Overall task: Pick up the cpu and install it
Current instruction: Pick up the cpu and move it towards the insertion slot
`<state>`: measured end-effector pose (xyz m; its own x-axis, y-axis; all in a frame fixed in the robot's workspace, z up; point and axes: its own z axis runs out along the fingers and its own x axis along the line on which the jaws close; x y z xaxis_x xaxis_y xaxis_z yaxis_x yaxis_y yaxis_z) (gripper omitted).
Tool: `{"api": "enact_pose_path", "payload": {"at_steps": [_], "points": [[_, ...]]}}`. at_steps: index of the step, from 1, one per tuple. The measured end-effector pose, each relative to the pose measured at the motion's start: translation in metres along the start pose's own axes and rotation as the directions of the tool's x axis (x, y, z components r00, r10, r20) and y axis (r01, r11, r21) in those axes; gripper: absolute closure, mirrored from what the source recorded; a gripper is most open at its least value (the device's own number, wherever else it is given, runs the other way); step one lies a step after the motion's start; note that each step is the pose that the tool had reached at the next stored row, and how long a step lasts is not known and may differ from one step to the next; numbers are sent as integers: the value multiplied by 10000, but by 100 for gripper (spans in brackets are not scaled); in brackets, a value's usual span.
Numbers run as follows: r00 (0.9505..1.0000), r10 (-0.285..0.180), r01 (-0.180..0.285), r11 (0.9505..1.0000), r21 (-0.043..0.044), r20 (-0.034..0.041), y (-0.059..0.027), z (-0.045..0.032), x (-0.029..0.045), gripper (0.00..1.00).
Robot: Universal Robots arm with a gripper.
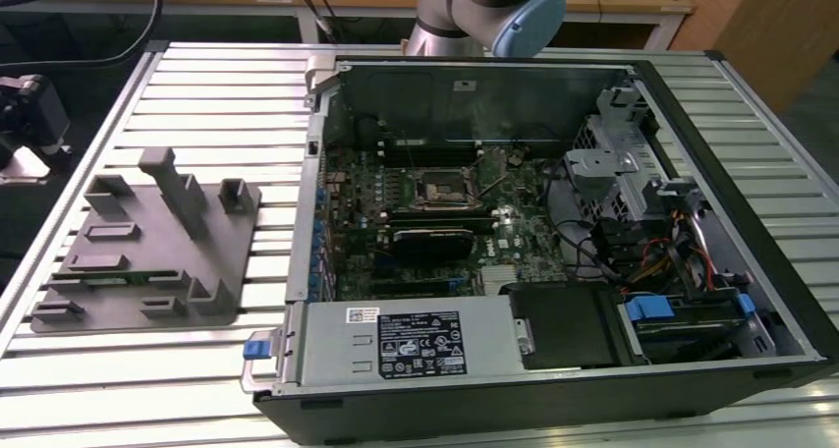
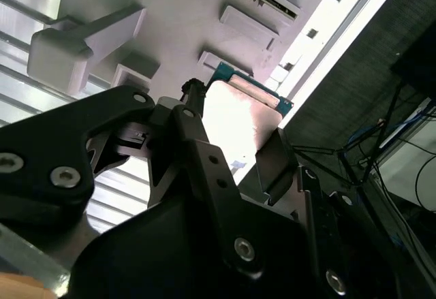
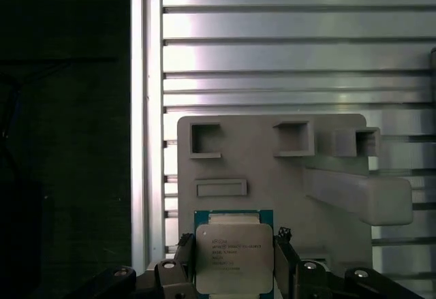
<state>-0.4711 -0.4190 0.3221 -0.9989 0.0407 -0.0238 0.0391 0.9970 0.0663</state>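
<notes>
I see the cpu [image 3: 230, 261] pinched between the two fingers of the gripper [image 3: 234, 243], which is closed on its sides. It is over the grey tray [image 3: 272, 169] on the ribbed metal table [image 3: 272, 40]; I cannot tell if they touch. In the exterior view, the open computer case [image 1: 525, 222] sits just beside that tray.

Exterior view evenly lit w/ computer case [image 1: 551, 94] inside dim; glare bleaches cpu [image 2: 238, 122] in second wrist view.

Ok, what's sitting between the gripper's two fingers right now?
The cpu, silver top showing, sits clamped in the gap of the gripper, over the grey fixture; both wrist views show it.
</notes>
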Motion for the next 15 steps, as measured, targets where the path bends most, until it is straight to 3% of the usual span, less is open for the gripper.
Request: {"api": "enact_pose_path", "payload": {"at_steps": [15], "points": [[10000,2,-2,10000,-61,-1,13,-198,-5,45]]}}
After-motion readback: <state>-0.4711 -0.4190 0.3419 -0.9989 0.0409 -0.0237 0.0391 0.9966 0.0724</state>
